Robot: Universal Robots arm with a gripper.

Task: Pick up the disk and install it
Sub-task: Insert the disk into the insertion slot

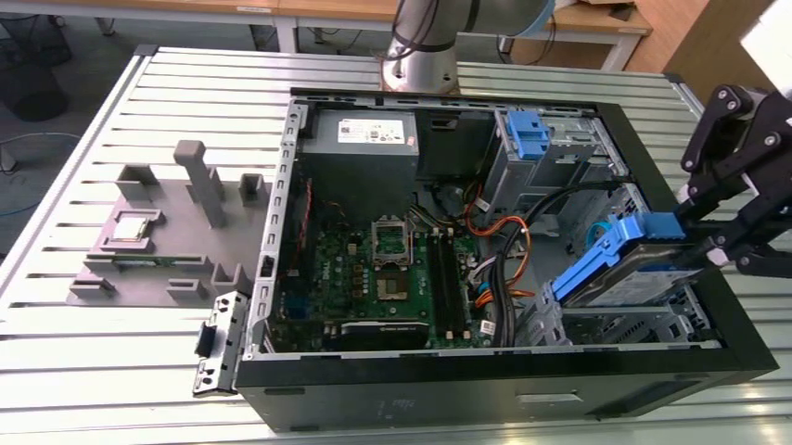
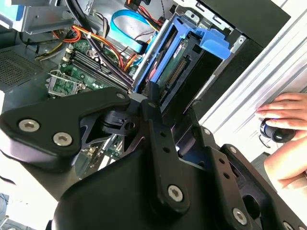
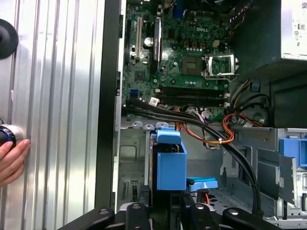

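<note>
1. Gripper state. In the exterior view the gripper (image 1: 700,243) stands at the right edge of the frame, over the right wall of the open computer case (image 1: 495,385). Its black fingers are clamped on the blue carrier end of the disk (image 1: 615,271). Both wrist views show this grip: the gripper (image 2: 169,108) (image 3: 165,200) closes on either side of the carrier of the disk (image 2: 184,62) (image 3: 171,163).

2. Disk position. The disk is in the lower right of the exterior view. It is tilted: the gripped end is high, and the far end slopes down into the case above the metal drive cage (image 1: 625,326). Whether the disk touches the cage cannot be told.

3. Surroundings.
- The motherboard (image 1: 371,278) lies at the centre of the case floor.
- The grey power supply (image 1: 362,134) sits at the upper centre.
- A grey fixture (image 1: 161,250) stands on the slatted table (image 1: 99,371) at the exterior view's left.
- A person's hand (image 2: 283,112) (image 3: 12,160) rests on the table outside the case wall.
</note>
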